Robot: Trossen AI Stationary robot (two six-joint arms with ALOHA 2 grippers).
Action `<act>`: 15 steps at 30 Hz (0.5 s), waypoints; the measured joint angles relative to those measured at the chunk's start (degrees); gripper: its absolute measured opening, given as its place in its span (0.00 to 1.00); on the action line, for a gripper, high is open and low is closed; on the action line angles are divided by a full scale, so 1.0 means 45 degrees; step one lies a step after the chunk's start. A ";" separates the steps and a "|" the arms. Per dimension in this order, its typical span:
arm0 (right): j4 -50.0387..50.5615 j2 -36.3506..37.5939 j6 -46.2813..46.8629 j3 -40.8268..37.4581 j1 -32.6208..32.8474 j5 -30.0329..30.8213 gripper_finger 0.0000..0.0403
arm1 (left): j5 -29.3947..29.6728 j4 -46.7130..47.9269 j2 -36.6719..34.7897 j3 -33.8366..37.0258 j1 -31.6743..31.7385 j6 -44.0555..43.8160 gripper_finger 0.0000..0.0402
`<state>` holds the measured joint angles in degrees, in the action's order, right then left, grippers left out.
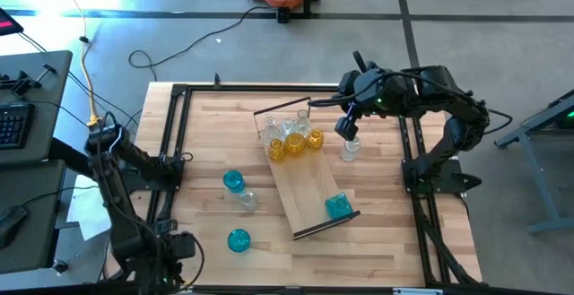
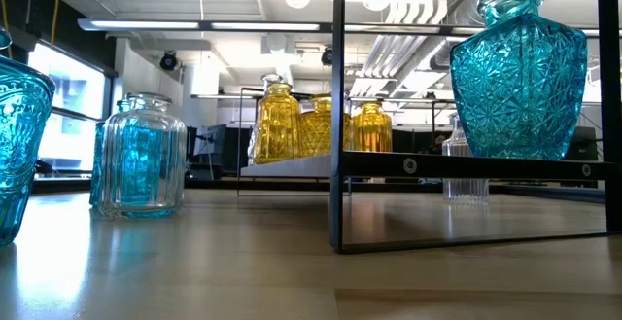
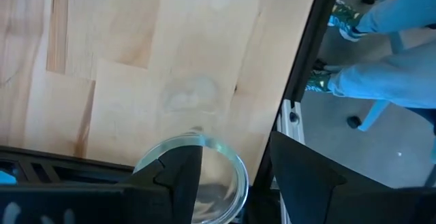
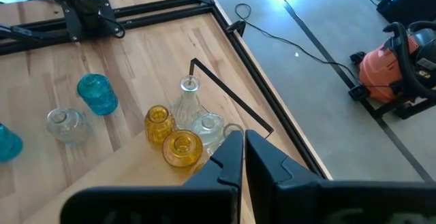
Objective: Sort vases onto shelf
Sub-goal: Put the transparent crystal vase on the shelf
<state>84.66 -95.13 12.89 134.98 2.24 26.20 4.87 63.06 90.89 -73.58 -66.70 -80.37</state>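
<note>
The shelf [image 1: 309, 196] lies slantwise on the table. One blue vase [image 1: 337, 205] stands at its near end, and yellow vases [image 1: 296, 143] and clear ones crowd its far end. My left gripper [image 3: 235, 142] points down near the table's near left corner [image 1: 177, 246], open over a clear vase [image 3: 221, 176]. One finger [image 3: 182, 173] stands over the vase's mouth and the other [image 3: 300, 176] outside its rim. Whether either touches the glass cannot be told. My right gripper [image 4: 243, 149] hangs shut above the shelf's far end [image 1: 345, 126], over a loose clear vase [image 1: 350, 147].
Two blue vases [image 1: 233, 180] [image 1: 238, 239] and a clear one [image 1: 247, 199] stand loose on the table left of the shelf. A black frame rail [image 3: 306, 67] edges the table beside my left gripper. Beyond it are a person's legs [image 3: 381, 67].
</note>
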 joint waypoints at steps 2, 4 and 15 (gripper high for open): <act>0.0000 0.0000 -0.0022 0.0000 0.0000 -0.0021 0.00 | -0.0002 0.0016 0.0123 -0.0005 0.0000 0.0027 0.41; 0.0000 0.0000 -0.0025 0.0003 0.0000 -0.0021 0.00 | -0.0010 0.0008 0.0273 0.0000 0.0000 0.0024 0.41; 0.0000 0.0000 -0.0148 0.0001 0.0000 -0.0016 0.00 | -0.0603 0.0025 0.0464 0.0000 0.0010 0.0142 0.25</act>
<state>84.66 -95.13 12.22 134.98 2.24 26.13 2.16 63.17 92.98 -73.58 -66.65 -79.73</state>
